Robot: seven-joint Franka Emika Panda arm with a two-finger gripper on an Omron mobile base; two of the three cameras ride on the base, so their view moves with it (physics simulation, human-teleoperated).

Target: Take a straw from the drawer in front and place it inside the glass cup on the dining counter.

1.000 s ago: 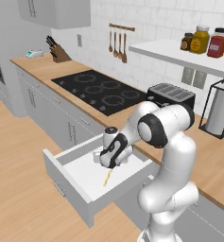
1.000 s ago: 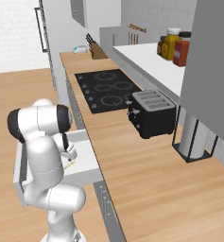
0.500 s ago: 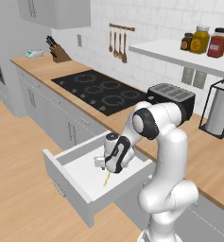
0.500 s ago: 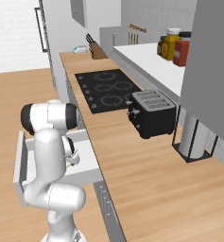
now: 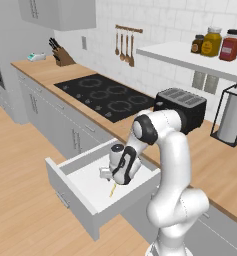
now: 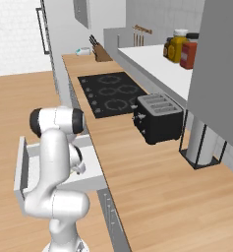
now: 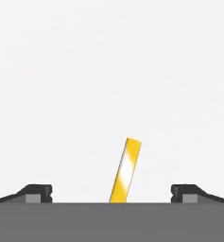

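The drawer [image 5: 77, 197] stands pulled out in front of me, light grey outside and white inside; it is seen too in the right base view as the drawer [image 6: 23, 170]. A thin pale yellow straw [image 5: 112, 190] lies on its white floor near the middle. My gripper [image 5: 116, 181] points down into the drawer just above the straw, jaws wide open. In the hand view the straw [image 7: 125, 171] lies between the two fingertips [image 7: 38, 194], touched by neither. The glass cup and the dining counter are out of view.
Behind the drawer runs the wall worktop [image 5: 45, 75] with a black hob [image 5: 105, 95], a dark toaster [image 5: 182, 107] and a paper towel stand [image 5: 232, 117]. A knife block [image 5: 62, 55] sits far left. Jars stand on a shelf [image 5: 190, 55]. Wooden floor lies left of the drawer.
The hand has sunk lower into the drawer, closer to the straw, and the arm's upper joints have shifted. The jaws stay open and the straw lies where it was.
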